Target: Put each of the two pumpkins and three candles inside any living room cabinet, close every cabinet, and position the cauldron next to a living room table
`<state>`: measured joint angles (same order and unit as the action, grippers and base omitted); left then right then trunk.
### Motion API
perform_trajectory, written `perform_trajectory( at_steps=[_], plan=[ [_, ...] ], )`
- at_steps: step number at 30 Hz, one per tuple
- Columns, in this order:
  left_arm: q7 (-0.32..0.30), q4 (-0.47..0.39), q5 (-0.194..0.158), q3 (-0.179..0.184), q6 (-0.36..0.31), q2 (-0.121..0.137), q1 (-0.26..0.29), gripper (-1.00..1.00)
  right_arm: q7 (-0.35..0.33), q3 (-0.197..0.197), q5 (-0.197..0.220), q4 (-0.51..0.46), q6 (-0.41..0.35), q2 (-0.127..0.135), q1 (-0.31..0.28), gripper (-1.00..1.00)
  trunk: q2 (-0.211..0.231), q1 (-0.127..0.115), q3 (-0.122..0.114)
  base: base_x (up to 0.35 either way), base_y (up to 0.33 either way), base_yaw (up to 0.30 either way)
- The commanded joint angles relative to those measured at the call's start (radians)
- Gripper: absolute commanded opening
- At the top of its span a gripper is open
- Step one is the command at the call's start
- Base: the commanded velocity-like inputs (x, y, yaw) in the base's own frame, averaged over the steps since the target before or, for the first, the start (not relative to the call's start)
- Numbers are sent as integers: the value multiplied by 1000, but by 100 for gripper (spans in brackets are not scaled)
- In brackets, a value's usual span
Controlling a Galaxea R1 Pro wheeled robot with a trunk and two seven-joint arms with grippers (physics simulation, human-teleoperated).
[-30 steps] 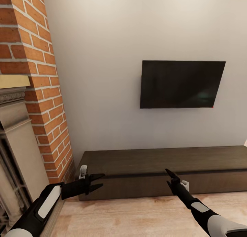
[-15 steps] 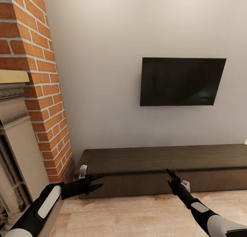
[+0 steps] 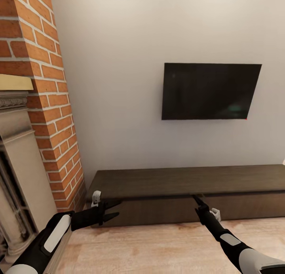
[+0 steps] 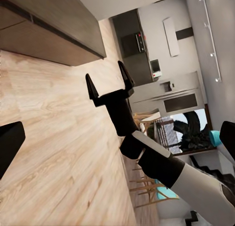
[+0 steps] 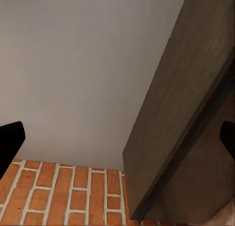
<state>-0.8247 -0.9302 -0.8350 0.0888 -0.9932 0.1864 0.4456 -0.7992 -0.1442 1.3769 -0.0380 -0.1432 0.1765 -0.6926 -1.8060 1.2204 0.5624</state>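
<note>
room: living room wall, TV (image 3: 211, 91) mounted, brick chimney (image 3: 47, 96) at my left, wood floor (image 3: 158, 246).
cabinet (image 3: 190, 191): low against the wall under the TV, fronts closed.
left tool (image 3: 114, 210): fingers spread, empty, near the cabinet's left end.
right tool (image 3: 196, 197): spread, empty; I've pushed it forward, tips now at the cabinet's top seam.
camera: my view has dipped, TV sits higher in frame.

Long low dark-brown wooden cabinet (image 3: 190, 195) lying along the pale wall on the light wood floor, flat handleless fronts sitting shut, top bare, its left end standing just beside the brick column
</note>
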Motion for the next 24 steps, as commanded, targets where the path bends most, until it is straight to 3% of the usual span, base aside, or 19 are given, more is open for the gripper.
perform_trajectory(
  at_steps=[1, 8, 11, 14, 19, 24],
  plan=[
    [-2, 0, -2, 2, -4, 1, 1, 100, -3, -6, 11, 1, 8, 0, -1, 100, -8, 4, 4, 0, 0, 0],
    [-2, 1, -2, 1, -4, 1, 1, 100, -4, -4, 12, 1, 63, -3, -1, 100, -57, 31, 26, 0, 0, 0],
    [-2, 1, -2, 1, -4, 1, 1, 100, -8, -4, 34, 2, 83, 1, -1, 100, -78, 42, 36, 0, 0, 0],
    [-2, 1, -2, 0, -4, 2, 1, 100, -40, -6, 106, 4, 77, 3, -1, 100, -99, 54, 45, 0, 0, 0],
    [-2, 1, -2, 2, -4, 1, 1, 100, -118, -7, 175, 16, 18, 3, -1, 100, -134, 73, 61, 0, 0, 0],
    [-2, 1, -3, 1, -4, 2, 1, 100, -144, -7, 218, 24, -30, 3, -1, 100, -169, 92, 76, 0, 0, 0]
  ],
)
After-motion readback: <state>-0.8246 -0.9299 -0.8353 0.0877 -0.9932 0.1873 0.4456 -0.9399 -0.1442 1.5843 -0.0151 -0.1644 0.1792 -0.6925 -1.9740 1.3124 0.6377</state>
